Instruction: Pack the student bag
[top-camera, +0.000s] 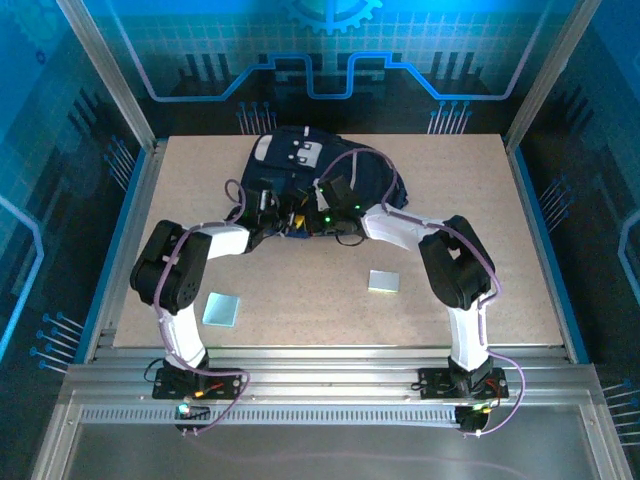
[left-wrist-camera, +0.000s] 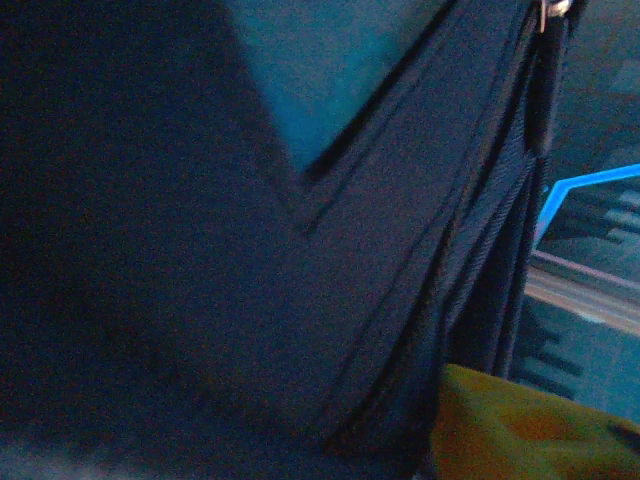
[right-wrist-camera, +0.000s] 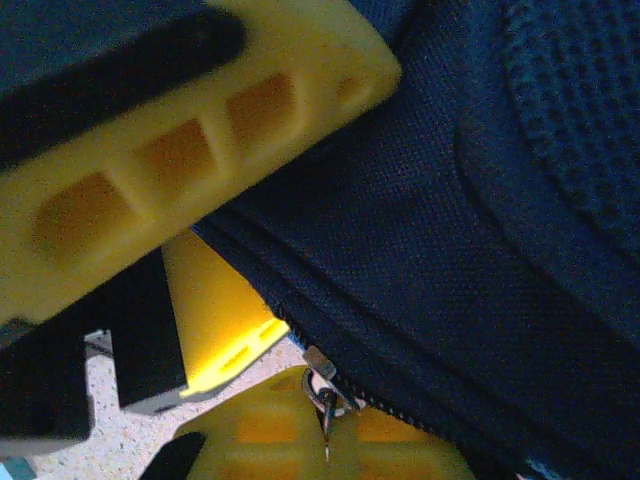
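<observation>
Packing looks part done at best. The left square (top-camera: 221, 310), a pale flat item, lies out on the near left of the table. The left tool (top-camera: 272, 205) is buried at the mouth of the student bag (top-camera: 300, 155), which sits far centre; I cannot tell how its jaws stand (dark fabric crowds its camera). The right tool (top-camera: 328, 197) has yellow fingers (right-wrist-camera: 200, 130) on either side of the zip edge, but I cannot tell whether they pinch it. The right square (top-camera: 382, 281) probably waits too, so 2 items seem left. The table (top-camera: 480, 200) is speckled beige board, ringed by aluminium posts and blue-lit patterned walls.
</observation>
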